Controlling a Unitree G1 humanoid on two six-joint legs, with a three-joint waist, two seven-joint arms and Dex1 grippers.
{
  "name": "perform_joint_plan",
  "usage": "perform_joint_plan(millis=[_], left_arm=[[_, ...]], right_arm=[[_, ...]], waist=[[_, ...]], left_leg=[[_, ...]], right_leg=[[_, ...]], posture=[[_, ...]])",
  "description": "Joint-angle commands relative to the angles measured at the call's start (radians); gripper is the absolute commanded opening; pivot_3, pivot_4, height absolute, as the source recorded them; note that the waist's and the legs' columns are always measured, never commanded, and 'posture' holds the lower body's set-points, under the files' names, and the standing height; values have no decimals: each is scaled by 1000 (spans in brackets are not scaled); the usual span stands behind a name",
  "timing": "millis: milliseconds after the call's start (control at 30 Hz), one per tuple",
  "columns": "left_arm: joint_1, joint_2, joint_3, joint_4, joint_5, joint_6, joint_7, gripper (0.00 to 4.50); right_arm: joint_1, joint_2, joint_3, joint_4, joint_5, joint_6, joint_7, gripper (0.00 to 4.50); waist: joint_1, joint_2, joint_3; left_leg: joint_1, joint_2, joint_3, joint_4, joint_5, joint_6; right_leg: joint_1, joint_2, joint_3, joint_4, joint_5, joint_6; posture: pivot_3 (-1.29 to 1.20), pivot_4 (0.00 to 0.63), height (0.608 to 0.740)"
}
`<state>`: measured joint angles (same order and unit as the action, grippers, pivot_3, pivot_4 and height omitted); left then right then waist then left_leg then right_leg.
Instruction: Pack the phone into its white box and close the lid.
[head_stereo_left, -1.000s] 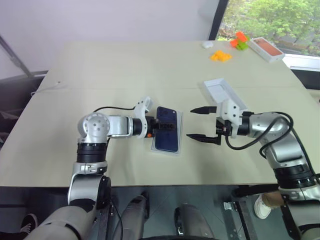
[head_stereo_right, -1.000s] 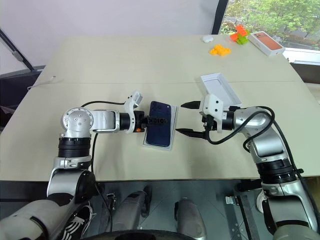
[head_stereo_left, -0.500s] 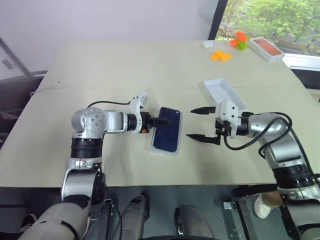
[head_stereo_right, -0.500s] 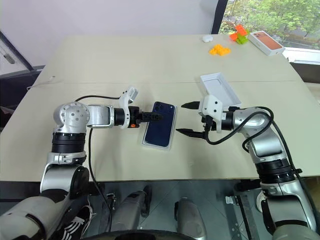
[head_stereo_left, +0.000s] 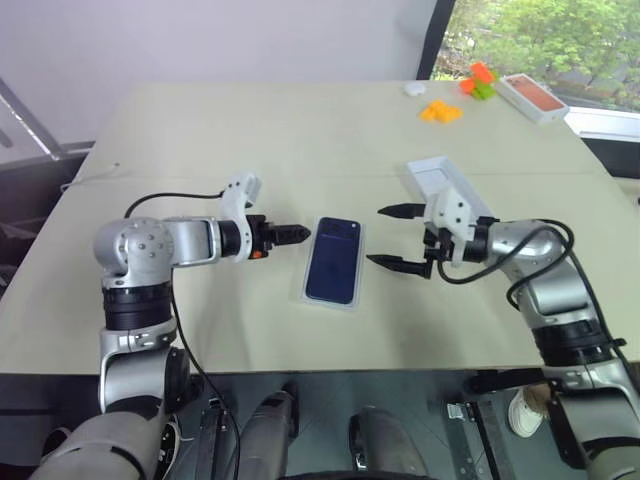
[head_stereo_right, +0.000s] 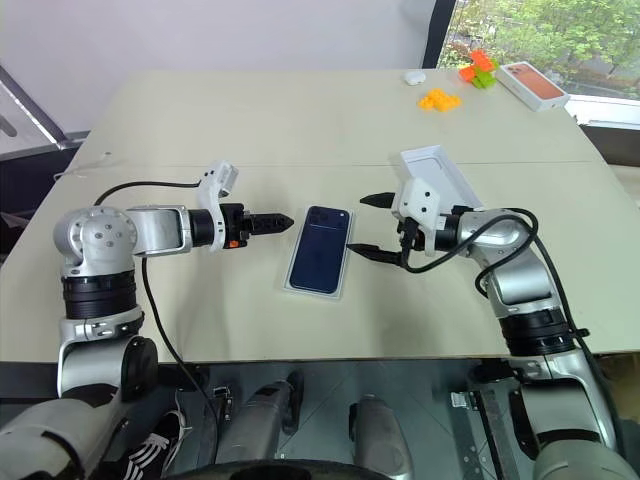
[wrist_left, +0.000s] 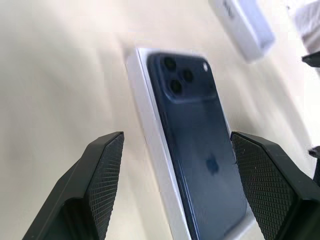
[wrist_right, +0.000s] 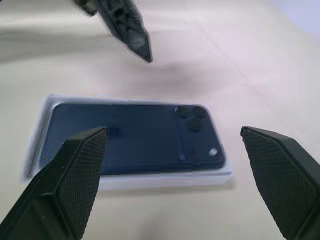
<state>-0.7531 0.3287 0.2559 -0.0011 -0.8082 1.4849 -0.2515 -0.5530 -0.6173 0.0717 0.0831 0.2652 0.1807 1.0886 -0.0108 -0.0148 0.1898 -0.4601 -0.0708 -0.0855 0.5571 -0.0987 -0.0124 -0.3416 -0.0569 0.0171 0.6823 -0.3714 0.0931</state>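
A beige table (head_stereo_left: 250, 130) by a window holds the phone (head_stereo_left: 334, 259), lying camera-side up in the white box (head_stereo_left: 310, 291) mid-table. The left gripper (head_stereo_left: 285, 233), fingers apart and empty, sits just beside it; the right gripper (head_stereo_left: 396, 238), spread wide, faces it opposite. Packing isn't quite done; next the phone needs both grippers to close in and seat it squarely, while the lid (head_stereo_left: 447, 185) stays behind the right gripper.

You can't see the white lid's (head_stereo_left: 447, 187) near end; the right gripper's (head_stereo_left: 397, 237) wrist covers it. The orange-topped box (head_stereo_left: 533, 97) is blurred.
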Motion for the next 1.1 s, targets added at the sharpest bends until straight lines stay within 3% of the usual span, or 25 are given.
perform_joint_plan(millis=[33, 67, 133, 233, 267, 333, 600, 867, 1100], left_arm=[[13, -22, 8, -23, 37, -91, 10, 3075], [16, -35, 12, -17, 45, -114, 16, 2812], [22, -54, 17, -2, 61, -154, 22, 1875], [22, -106, 18, 72, 112, -277, 43, 298], [17, -119, 11, 94, 126, -310, 42, 0], [4, -132, -13, 125, 154, -356, 37, 0], [-28, -184, -106, 206, 218, -450, -16, 0], [-82, -222, -123, 321, 258, -532, -33, 0], [-34, -233, -158, 286, 272, -502, -48, 0]], right_arm=[[-40, 29, -4, -11, 2, 42, -46, 4242], [-42, 39, -2, -17, 8, 57, -51, 3954], [-42, 68, 9, -33, -2, 65, -80, 3173], [-75, 120, 58, 46, -119, 13, -193, 1552], [-89, 134, 68, 75, -153, 1, -229, 1051], [-111, 143, 86, 122, -206, -22, -273, 67], [-154, 174, 159, 223, -327, -102, -336, 16], [-180, 202, 166, 288, -377, -117, -395, 16], [-158, 190, 206, 295, -450, -155, -407, 16]], waist=[[2, 0, 0], [3, 0, 0], [3, 0, 0], [0, 0, 0], [-3, 0, 0], [-2, 0, 0], [-1, 0, 0], [-3, 0, 0], [-4, 0, 0]], left_leg=[[0, 0, 0, 0, 0, 0], [0, 0, 0, 0, 0, 0], [0, 0, 0, 0, 1, 1], [0, 0, 0, 0, 1, 1], [0, 0, 0, 0, 1, 0], [1, 0, 0, 0, 1, 0], [0, -1, 0, 0, 2, 0], [0, 0, -1, 0, 5, -4], [1, 0, -1, -1, 5, -5]], right_leg=[[0, 0, 0, 0, 0, 0], [0, 0, 0, 0, 0, 0], [0, 0, 0, 0, 0, 0], [0, 0, 0, 0, 0, 0], [0, 0, 0, 0, 0, 0], [0, 0, 0, 1, 0, 0], [0, 0, 0, 1, 0, 1], [0, 1, -1, 3, 0, 1], [0, 1, -1, 3, 0, 1]], posture=[[0, 150, 740], [0, 150, 740], [0, 150, 740], [0, 150, 740], [0, 150, 740], [0, 150, 740], [0, 150, 740], [0, 150, 740], [0, 150, 740]])
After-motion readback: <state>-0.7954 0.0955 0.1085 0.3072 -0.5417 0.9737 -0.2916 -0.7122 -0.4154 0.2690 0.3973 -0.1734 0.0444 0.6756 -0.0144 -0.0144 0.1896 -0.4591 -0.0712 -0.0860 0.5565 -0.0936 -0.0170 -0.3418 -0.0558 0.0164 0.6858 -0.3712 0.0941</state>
